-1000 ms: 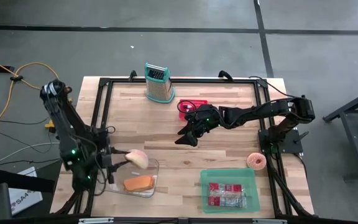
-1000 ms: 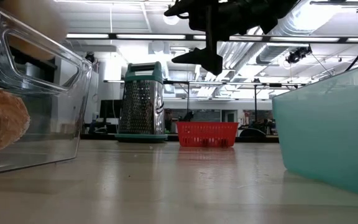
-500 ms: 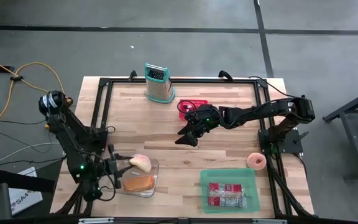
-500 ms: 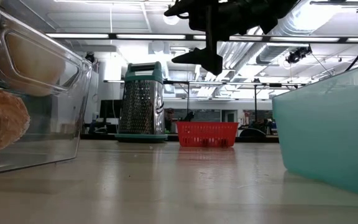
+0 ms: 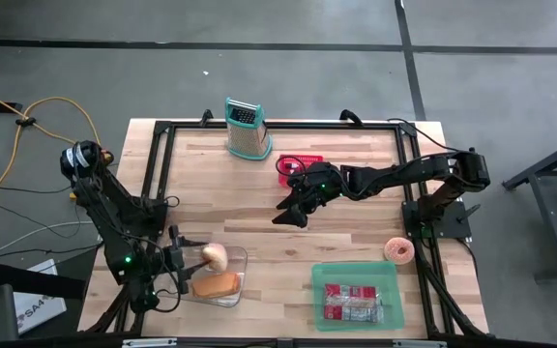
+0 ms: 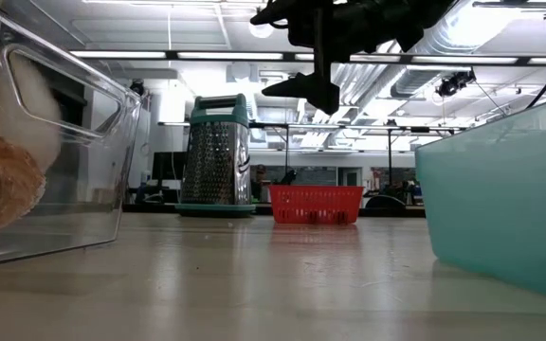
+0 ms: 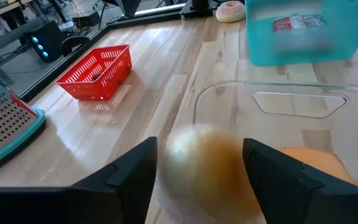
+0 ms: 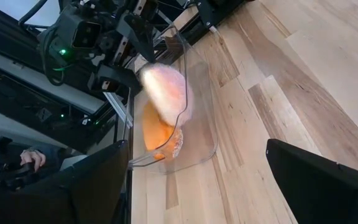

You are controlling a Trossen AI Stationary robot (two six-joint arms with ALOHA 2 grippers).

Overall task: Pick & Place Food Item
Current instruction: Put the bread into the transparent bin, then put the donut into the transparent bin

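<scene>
A pale round bun (image 5: 215,256) shows blurred inside a clear container (image 5: 243,280) at the table's near left. It sits between the spread fingers of my left gripper (image 7: 201,180), which is open and reaches in level from the left. The bun (image 8: 166,93) is below the container's rim in the right wrist view. An orange-brown piece of bread (image 5: 217,284) lies on the container's floor. My right gripper (image 5: 288,213) hangs open in the air over the table's middle, holding nothing. My left gripper has one finger (image 7: 129,177) on each side of the bun (image 7: 207,165), coming level from the table's left. The bun is blurred, and I cannot tell whether the fingers touch its sides.
A metal grater (image 5: 246,129) stands at the far edge with a small red basket (image 5: 298,164) beside it. A teal bin (image 5: 356,295) with packaged food sits near right, and a pink donut (image 5: 398,251) lies on the table beyond it. Bare wood lies between the two containers.
My left gripper has come down and toward the near edge with the bun, rolling as it went, then spread its fingers. The bun has sunk from above the container's far rim toward its inside and now shows blurred.
</scene>
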